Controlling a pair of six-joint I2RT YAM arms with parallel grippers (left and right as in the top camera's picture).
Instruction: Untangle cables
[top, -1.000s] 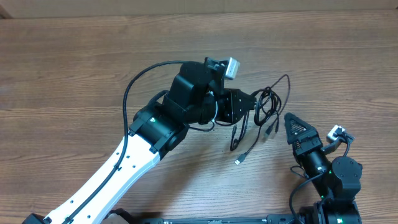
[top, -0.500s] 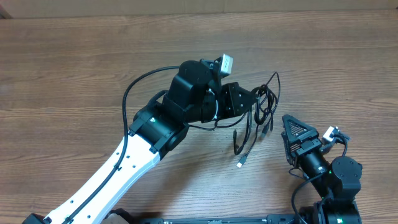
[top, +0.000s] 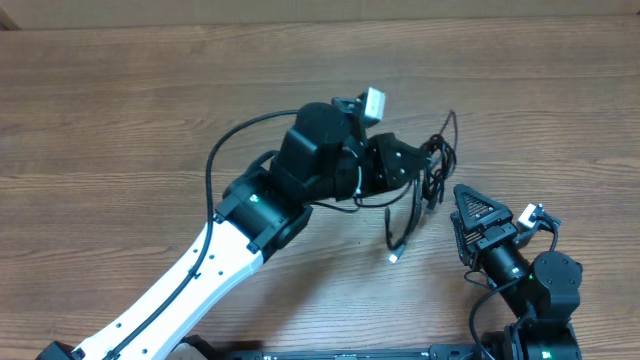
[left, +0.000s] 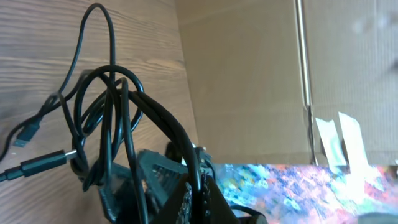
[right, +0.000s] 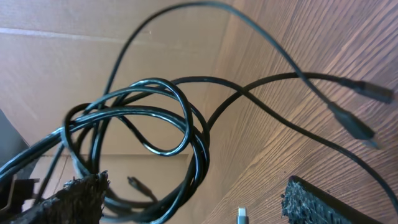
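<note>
The cables are a knot of thin black cords lifted off the wooden table. My left gripper is shut on them. In the left wrist view one strand of the cables runs down between the closed pads of the left gripper. A loose end hangs below the bundle to a small plug near the tabletop. My right gripper stands just right of and below the bundle, open. The right wrist view shows the looped cables ahead of the right gripper, whose pads touch nothing.
A cardboard wall stands along the table's far edge. The left arm stretches from the lower left corner to the centre. The right arm's base sits at the lower right.
The left gripper has carried the bundle a little right, and the hanging plug followed. The right gripper turned and shifted slightly left, then held still.
</note>
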